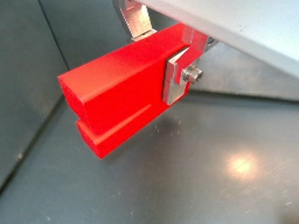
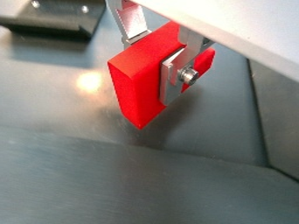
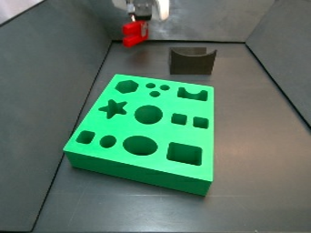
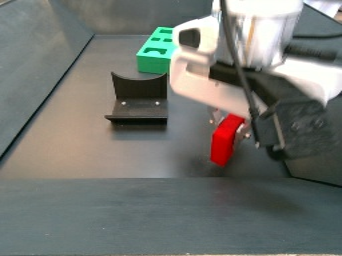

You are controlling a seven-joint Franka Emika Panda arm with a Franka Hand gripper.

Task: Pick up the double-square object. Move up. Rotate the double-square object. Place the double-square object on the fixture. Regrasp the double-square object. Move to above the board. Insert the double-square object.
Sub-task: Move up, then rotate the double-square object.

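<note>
At the top of a side view, the gripper (image 3: 137, 20) hangs above the grey floor, its jaws clamped on the double-square object (image 3: 133, 34), left of the fixture (image 3: 192, 60) and beyond the board (image 3: 148, 130).

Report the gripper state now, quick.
Gripper: closed on the double-square object, held in the air above the floor, away from the fixture and the board.
</note>
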